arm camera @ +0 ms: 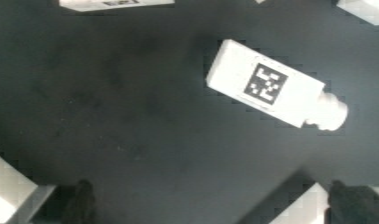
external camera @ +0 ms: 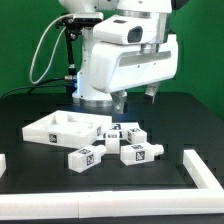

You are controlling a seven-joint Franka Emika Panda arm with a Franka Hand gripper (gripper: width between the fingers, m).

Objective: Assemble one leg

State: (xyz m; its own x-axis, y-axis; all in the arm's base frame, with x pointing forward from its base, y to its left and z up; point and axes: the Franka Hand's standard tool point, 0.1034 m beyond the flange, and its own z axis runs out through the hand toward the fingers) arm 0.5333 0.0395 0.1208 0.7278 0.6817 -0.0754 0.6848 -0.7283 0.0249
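Note:
Several white legs with code tags lie on the black table: one at the front [external camera: 83,156], one to its right [external camera: 140,152], and two behind them [external camera: 125,133] [external camera: 105,128]. My gripper [external camera: 135,98] hangs above them, open and empty, touching nothing. In the wrist view one leg [arm camera: 269,85] lies slanted on the table with its short grey peg [arm camera: 332,110] at one end. It is well ahead of my gripper [arm camera: 212,210], whose dark fingers [arm camera: 70,205] stand wide apart with bare table and a white part's corner between them.
The large flat white square panel with raised rim [external camera: 62,127] lies at the exterior view's left of the legs. White rails sit at the table's right [external camera: 205,170] and left [external camera: 3,162] edges. Another white part [arm camera: 115,4] shows at the wrist view's edge.

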